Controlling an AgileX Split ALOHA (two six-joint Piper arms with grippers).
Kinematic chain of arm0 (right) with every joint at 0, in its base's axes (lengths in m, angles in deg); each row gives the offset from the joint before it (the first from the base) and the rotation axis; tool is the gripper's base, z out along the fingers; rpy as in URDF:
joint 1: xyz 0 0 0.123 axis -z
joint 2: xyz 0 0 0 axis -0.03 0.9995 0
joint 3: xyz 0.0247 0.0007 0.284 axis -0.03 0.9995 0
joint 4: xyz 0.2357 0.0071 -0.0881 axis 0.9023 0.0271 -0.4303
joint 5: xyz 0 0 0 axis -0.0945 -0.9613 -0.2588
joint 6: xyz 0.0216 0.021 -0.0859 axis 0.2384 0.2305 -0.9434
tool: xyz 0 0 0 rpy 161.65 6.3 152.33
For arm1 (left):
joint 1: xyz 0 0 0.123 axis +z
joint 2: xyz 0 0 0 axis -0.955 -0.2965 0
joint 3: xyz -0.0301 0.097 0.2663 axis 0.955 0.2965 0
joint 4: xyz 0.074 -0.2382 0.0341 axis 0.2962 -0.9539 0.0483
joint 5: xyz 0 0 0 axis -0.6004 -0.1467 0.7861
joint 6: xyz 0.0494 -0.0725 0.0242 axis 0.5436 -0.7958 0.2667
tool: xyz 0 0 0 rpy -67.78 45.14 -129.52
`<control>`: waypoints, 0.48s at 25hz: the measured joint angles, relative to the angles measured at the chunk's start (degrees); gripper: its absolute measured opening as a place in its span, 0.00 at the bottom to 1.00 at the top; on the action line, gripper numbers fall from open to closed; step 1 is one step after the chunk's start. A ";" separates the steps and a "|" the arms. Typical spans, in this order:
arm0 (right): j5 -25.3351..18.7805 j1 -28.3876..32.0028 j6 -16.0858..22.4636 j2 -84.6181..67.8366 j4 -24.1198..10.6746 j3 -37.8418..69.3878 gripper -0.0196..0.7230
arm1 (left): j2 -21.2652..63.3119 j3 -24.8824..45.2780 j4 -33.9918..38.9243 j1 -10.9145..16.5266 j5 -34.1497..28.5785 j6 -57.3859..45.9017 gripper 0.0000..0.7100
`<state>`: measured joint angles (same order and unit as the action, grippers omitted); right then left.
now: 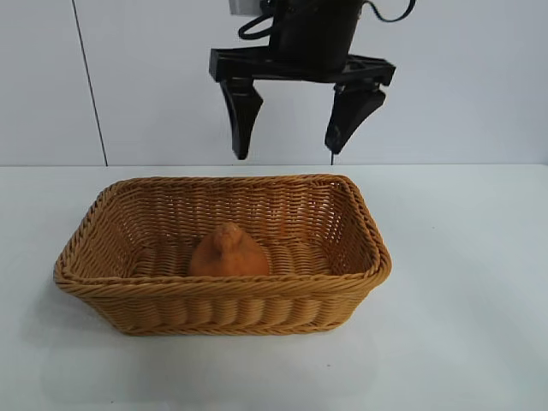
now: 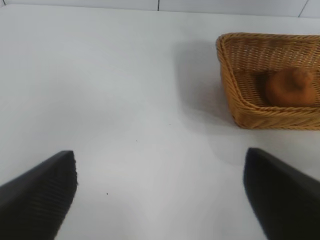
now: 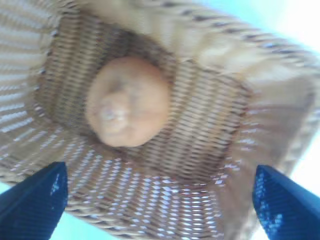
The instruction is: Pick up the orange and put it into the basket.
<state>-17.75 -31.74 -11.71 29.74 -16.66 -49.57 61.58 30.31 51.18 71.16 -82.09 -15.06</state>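
Surface [image 1: 462, 325]: a broad white top, plain and pale, running back to a light wall; it carries the basket a little left of the middle as I stand facing the arms.

Basket [image 1: 223, 300]: woven tan wicker, rectangular, sloping sides, thick braided rim. It sits flat on the surface, long side toward me. From the left wrist view its near corner shows off to one side, well apart from that arm.

Right end effector [image 1: 295, 141]: black, hanging in the air above the far rim of the basket, pointing steeply down. Its two fingers [image 1: 242, 120] are spread wide with nothing between them, and they touch neither the wicker nor the fruit. The right wrist view looks straight down between the finger tips into the basket.

Left end effector [image 2: 160, 195]: seen only in the left wrist view, low over bare surface, away from the basket, its jaws standing wide and empty.

Orange [image 1: 228, 253]: dull orange, lumpy, resting on the basket floor near the middle, puckered knob uppermost, free of both end effectors.
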 joint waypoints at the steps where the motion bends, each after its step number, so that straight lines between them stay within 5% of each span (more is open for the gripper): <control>1: 0.00 0.87 0.14 -0.05 -0.54 -0.15 0.96 | 0.00 0.00 0.00 0.00 0.00 0.00 0.91; 12: -0.35 16.05 -1.40 -0.05 -4.25 -0.15 0.96 | 0.00 0.00 0.00 0.00 0.00 0.00 0.91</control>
<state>-18.10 -15.70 -13.11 29.69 -20.91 -49.72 61.58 30.31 51.18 71.16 -82.09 -15.06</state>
